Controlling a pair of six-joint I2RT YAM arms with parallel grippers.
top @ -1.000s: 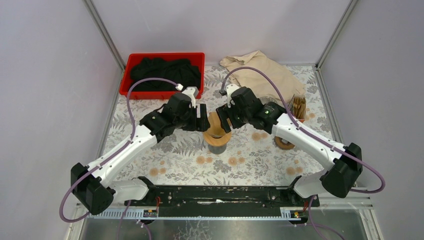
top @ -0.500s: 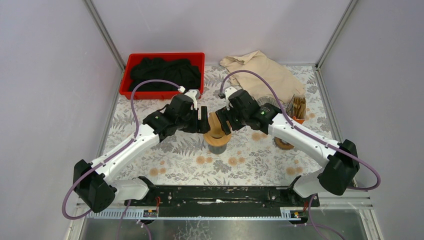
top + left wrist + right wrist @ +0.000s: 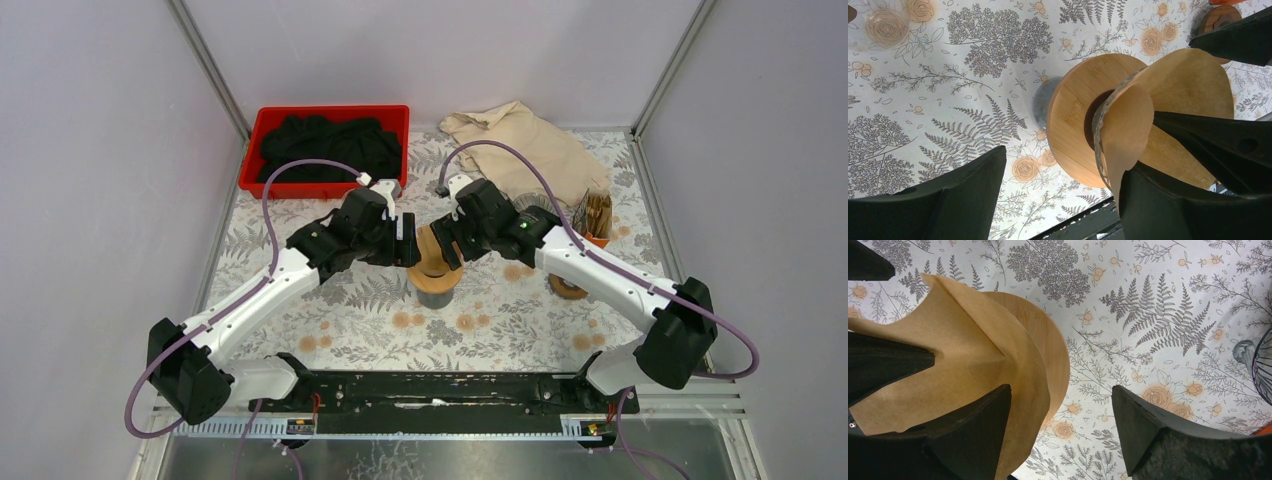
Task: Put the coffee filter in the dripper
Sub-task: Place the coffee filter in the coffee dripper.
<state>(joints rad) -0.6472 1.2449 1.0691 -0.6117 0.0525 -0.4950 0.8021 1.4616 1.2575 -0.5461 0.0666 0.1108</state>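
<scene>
The brown paper coffee filter [image 3: 1128, 125] is stood with its tip in the middle hole of the round wooden dripper [image 3: 1070, 125]. The dripper is set on a dark base [image 3: 432, 298] on the flowery desk [image 3: 973, 75]. The paper is not sat all the way down. Its sides stick up above the wood and are bent.

The left fingers [image 3: 963, 200] and the right fingers [image 3: 1148, 430] are both spread wide, one pair on each side of the paper. Nothing is pinched. One finger of each pair is seen against the paper.

This looks like the last push. It is best done slowly. The paper should be pressed down softly and evenly, so that it is opened into a cone and not crushed or torn. The dripper should not be bumped, since it could be tipped off its base.
</scene>
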